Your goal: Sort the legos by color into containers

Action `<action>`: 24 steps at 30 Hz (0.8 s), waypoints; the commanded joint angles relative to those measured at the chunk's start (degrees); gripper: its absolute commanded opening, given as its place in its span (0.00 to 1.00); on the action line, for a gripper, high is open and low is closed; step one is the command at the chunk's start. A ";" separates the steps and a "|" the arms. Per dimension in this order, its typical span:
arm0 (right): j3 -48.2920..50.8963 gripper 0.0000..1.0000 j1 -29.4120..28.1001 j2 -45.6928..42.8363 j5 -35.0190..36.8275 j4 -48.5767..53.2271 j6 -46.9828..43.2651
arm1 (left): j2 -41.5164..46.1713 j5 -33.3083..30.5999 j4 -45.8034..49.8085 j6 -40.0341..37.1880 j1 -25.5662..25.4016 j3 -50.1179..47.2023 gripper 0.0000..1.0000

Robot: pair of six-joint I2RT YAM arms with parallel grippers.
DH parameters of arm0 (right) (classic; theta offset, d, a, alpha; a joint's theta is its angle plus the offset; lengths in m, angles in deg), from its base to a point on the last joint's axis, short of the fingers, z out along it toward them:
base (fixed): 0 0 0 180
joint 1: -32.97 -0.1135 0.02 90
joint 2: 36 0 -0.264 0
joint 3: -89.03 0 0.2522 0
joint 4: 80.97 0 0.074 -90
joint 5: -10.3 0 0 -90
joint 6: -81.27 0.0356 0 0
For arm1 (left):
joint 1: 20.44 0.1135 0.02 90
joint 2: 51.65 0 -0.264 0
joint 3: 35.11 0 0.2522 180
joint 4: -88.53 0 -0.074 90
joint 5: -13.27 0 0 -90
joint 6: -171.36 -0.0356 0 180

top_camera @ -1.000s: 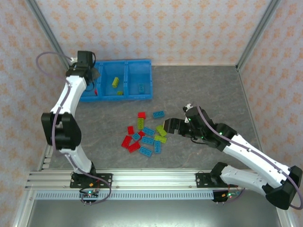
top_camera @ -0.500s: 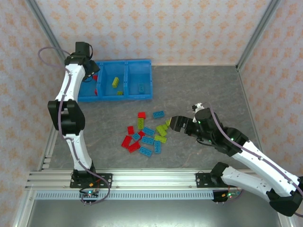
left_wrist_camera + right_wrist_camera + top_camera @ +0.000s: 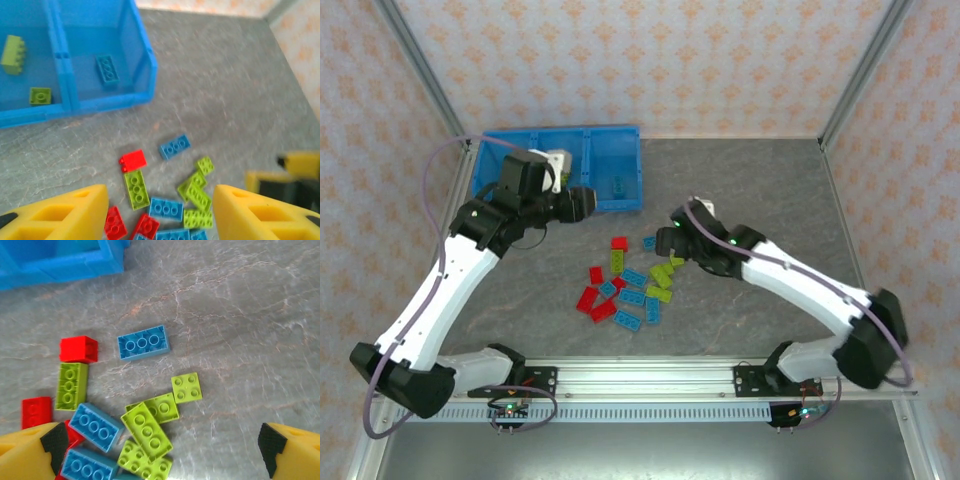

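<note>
Blue bin point(image 3: 100, 102): L wrist cam shows green legos point(image 3: 13, 54) in mid compartment point(image 3: 35, 25), covered by L arm point(image 3: 525, 185) from top. L gripper point(image 3: 160, 200) spread, empty; R gripper point(image 3: 160, 442) spread wide over pile point(image 3: 145, 430).

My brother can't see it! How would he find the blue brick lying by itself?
Start at the bin, then drop to the loose bricks before it. On the pile's bin side, beside a red brick, lies one blue brick. It touches nothing; the pile's other blue ones sit crowded together.
</note>
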 commanded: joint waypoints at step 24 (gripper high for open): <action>-24.61 0.57 5.29 40.32 -7.89 4.50 -12.20 | 12.47 16.52 -1.12 -23.21 -1.53 -17.51 0.93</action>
